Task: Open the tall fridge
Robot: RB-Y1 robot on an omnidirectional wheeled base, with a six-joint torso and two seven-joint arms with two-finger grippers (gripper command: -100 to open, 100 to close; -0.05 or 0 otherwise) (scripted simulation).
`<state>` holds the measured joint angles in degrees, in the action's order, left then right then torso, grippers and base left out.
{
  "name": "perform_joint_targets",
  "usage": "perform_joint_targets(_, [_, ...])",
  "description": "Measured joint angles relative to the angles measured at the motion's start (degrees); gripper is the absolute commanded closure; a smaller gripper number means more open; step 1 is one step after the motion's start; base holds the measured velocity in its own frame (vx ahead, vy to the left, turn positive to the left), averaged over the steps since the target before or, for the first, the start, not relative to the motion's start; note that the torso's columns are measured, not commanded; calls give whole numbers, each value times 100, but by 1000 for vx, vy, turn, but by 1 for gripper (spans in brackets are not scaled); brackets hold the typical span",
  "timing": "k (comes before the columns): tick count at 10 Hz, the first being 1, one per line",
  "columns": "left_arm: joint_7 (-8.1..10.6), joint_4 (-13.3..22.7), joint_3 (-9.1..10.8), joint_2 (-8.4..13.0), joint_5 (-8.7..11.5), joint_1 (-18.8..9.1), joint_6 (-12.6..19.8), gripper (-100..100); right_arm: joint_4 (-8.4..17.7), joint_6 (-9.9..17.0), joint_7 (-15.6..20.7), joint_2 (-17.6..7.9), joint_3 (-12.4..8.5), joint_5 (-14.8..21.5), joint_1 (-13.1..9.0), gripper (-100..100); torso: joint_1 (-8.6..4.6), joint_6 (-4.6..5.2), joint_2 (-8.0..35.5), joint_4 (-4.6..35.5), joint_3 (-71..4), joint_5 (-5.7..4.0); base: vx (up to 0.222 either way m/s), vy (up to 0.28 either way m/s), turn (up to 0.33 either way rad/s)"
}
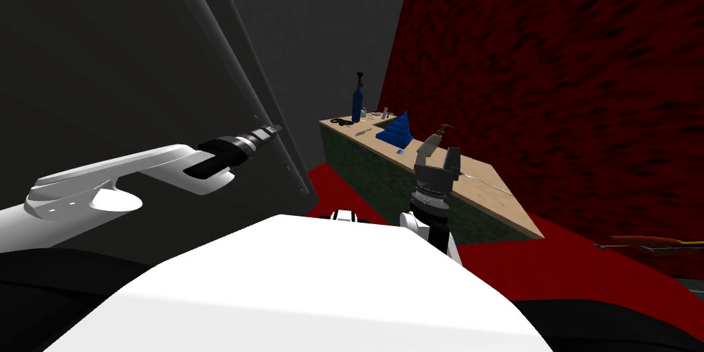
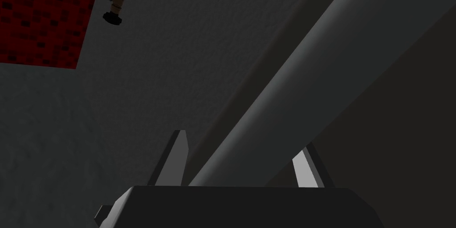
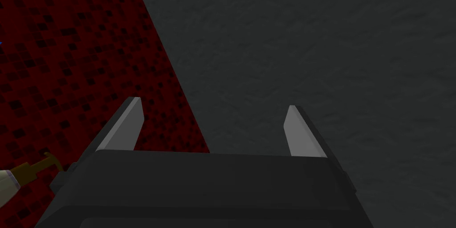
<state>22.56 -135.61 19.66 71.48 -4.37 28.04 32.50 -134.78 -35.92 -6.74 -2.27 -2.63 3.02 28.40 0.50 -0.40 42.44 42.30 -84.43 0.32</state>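
The left gripper (image 1: 275,128) is reaching out to the tall fridge (image 1: 124,66), which is standing dark and close on my left, its door face slanting across the head view. In the left wrist view the long grey handle (image 2: 311,74) is running between the two fingers (image 2: 178,158), which are standing open, so that claw is not gripping the handle. The right gripper (image 1: 438,155) is hovering in front of my chest, near the edge of a tan-topped counter (image 1: 495,196), with its fingers (image 3: 129,123) standing wide apart and holding nothing. A blue bottle (image 1: 357,104) is standing at the counter's far end, by a red wall (image 1: 550,80).
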Motion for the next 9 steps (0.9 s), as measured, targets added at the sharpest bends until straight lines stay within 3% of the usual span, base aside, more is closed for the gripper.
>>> perform_joint_targets(2, [1, -124, 34, -10, -14, 65, -10, 100, 1, 1, 0, 0, 1, 0, -3, 0, -12, 36, 4, -1, 1, -5, -63, 1, -35])
perform_joint_targets(4, [19, -378, 157, 11, -70, 234, -217, 100, 2, 2, 0, 0, 2, 0, -7, 0, -55, 53, 48, -6, 36, -4, -321, -17, -114])
perform_joint_targets(9, [128, -973, 172, 220, -23, 530, -656, 100, 1, 1, 0, 0, 1, 0, -6, 0, -44, 36, 3, 19, -8, -29, -246, 8, -73])
